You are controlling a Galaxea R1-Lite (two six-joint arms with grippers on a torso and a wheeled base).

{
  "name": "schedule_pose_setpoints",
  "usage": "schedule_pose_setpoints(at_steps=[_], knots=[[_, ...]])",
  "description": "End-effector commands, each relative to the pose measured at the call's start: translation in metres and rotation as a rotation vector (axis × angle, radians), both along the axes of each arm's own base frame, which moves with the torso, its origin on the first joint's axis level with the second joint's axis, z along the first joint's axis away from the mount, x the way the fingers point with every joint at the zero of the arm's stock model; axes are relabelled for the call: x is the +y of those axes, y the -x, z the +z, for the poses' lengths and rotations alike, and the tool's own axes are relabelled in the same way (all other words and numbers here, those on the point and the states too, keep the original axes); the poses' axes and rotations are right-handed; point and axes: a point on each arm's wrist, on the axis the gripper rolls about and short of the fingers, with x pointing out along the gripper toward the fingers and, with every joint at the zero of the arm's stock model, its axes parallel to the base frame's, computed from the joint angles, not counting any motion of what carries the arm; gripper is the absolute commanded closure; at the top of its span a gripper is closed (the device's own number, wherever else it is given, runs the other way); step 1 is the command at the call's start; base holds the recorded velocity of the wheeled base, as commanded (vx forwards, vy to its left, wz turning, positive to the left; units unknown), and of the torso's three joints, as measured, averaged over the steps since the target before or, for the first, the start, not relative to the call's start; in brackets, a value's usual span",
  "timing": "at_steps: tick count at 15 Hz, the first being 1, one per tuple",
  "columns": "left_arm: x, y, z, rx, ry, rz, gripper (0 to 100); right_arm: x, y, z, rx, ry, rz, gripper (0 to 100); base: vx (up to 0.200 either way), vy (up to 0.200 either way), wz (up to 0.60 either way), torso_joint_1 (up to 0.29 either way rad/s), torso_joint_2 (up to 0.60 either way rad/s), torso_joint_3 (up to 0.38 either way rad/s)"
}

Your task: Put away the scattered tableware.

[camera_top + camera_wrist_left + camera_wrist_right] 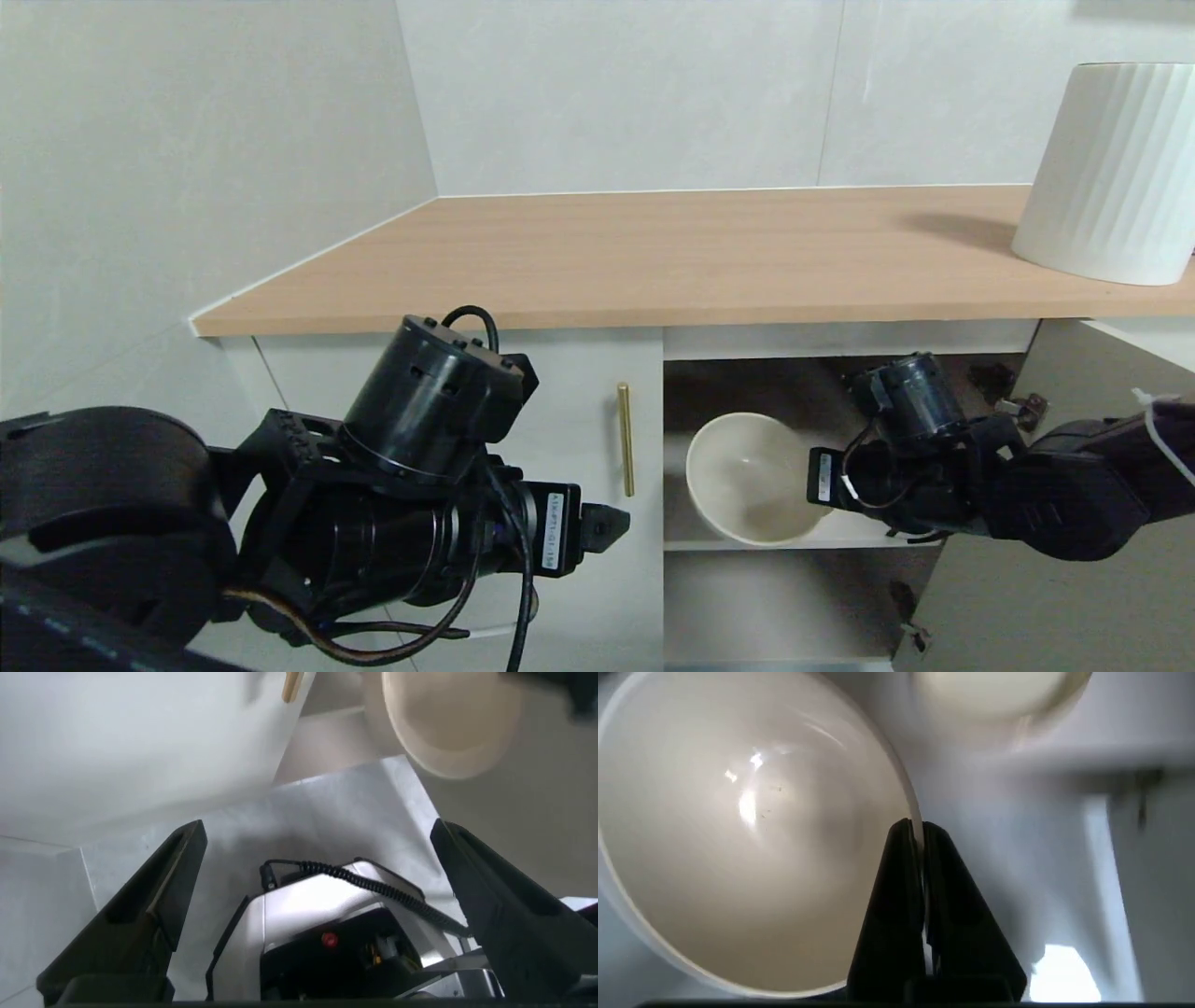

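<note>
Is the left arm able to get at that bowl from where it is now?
Probably yes. The bowl is at the open cupboard, to the right of the left gripper, which is open, with nothing between them. The right gripper holds its far rim, though.

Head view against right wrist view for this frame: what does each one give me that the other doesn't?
Head view adds: the wooden countertop with a white ribbed vessel on it, the closed door's brass handle, and the left gripper before that door. Right wrist view adds: fingers clamped either side of the rim of the cream bowl, and a second pale round dish beyond it, too blurred to name. Shared: the right gripper holding the cream bowl tilted at the open cabinet compartment.
</note>
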Motion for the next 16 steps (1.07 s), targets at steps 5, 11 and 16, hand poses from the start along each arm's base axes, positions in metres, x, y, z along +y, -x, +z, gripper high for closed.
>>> schedule_pose_setpoints(at_steps=[5,11,16], knots=[[0.001,0.001,0.001,-0.004,0.004,0.001,0,-0.026,-0.045,-0.039,0.045,-0.005,-0.231,100,0.000,0.000,0.00,0.000,0.00,0.000],[0.001,0.000,0.000,-0.001,0.001,0.001,0,-0.034,-0.071,-0.062,0.061,-0.010,-0.329,100,0.000,0.000,0.00,0.000,0.00,0.000],[0.000,0.000,-0.001,0.001,-0.002,0.001,0,-0.044,-0.088,-0.083,0.085,0.008,-0.376,100,0.000,0.000,0.00,0.000,0.00,0.000]])
